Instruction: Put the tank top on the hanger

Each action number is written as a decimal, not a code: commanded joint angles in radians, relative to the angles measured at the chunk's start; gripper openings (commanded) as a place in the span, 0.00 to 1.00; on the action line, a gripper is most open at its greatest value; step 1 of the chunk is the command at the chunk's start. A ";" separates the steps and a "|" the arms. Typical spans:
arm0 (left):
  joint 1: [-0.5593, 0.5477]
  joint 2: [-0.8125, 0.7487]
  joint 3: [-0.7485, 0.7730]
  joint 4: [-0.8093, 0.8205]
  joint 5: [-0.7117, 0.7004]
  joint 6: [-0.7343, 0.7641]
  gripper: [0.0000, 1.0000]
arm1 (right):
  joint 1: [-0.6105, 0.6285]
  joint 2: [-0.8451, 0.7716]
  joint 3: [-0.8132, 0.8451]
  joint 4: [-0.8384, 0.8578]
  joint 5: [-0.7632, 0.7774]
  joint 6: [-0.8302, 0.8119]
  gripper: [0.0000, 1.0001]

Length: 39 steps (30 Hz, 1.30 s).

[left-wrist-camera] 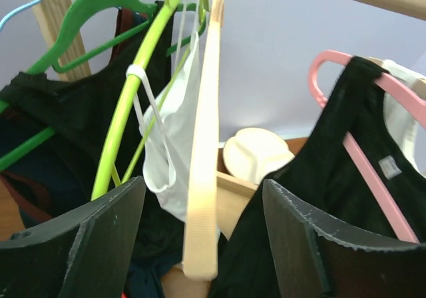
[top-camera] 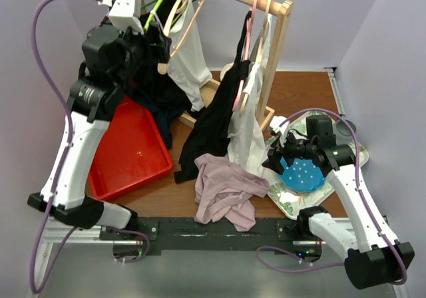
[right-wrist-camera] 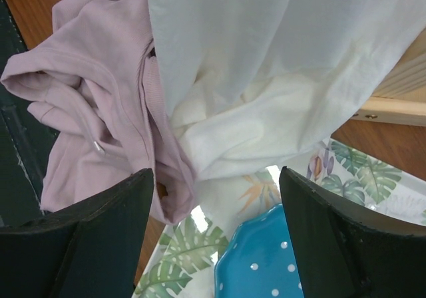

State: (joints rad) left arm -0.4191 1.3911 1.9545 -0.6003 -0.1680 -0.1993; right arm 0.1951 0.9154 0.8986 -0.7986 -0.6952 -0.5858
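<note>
Tank top [top-camera: 226, 191]: lying crumpled on the table [top-camera: 306, 92] at the near edge, at 6 o'clock in the top view, well apart from the hanger and not yet sitting on it; upper right part lying just under the hem of a white cloth [right-wrist-camera: 279, 65] hanging from the rack [top-camera: 279, 38]. Hanger [left-wrist-camera: 203, 151]: hanging on the rack rail at 11 o'clock in the top view, sitting just beside a lime hanger [left-wrist-camera: 116, 135] and a white tank top [left-wrist-camera: 170, 138], with a black garment [left-wrist-camera: 319, 165] on a pink hanger [left-wrist-camera: 369, 178] at 3 o'clock from it. Left gripper [left-wrist-camera: 203, 188]: hovering up at the rail, jaws closing, straddling the hanger's wooden arm, a gap showing on each side. Right gripper [right-wrist-camera: 216, 178]: hovering low at 3 o'clock from the tank top, jaws standing released, grasping nothing, facing the mauve and white fabric, positioned above a blue dotted plate [right-wrist-camera: 266, 258] resting on a leaf-print tray [right-wrist-camera: 180, 265]. Red tray [top-camera: 130, 145]: lying at 9 o'clock from the tank top.
</note>
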 commanded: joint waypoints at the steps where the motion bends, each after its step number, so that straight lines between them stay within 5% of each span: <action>1: 0.091 0.100 0.092 0.000 0.204 -0.052 0.73 | -0.005 -0.019 -0.001 0.027 -0.050 0.017 0.80; 9: 0.138 0.167 0.080 0.056 0.392 -0.129 0.63 | -0.008 -0.024 -0.004 0.029 -0.055 0.018 0.81; 16: 0.138 0.247 0.124 0.065 0.355 -0.059 0.51 | -0.013 -0.026 -0.003 0.024 -0.061 0.018 0.81; 19: 0.137 0.279 0.158 0.062 0.331 -0.028 0.37 | -0.013 -0.026 -0.003 0.021 -0.067 0.015 0.81; 20: 0.137 0.286 0.170 0.062 0.328 -0.022 0.22 | -0.014 -0.026 -0.003 0.021 -0.069 0.014 0.81; 23: 0.137 0.299 0.179 0.073 0.337 -0.014 0.00 | -0.016 -0.027 -0.003 0.019 -0.069 0.015 0.81; 39: 0.135 0.353 0.201 0.238 0.502 -0.178 0.00 | -0.028 -0.027 -0.003 0.015 -0.075 0.009 0.81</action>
State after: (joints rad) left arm -0.2882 1.7054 2.1090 -0.4786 0.2596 -0.3000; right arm 0.1753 0.9024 0.8951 -0.7994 -0.7334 -0.5827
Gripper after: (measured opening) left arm 0.280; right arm 0.804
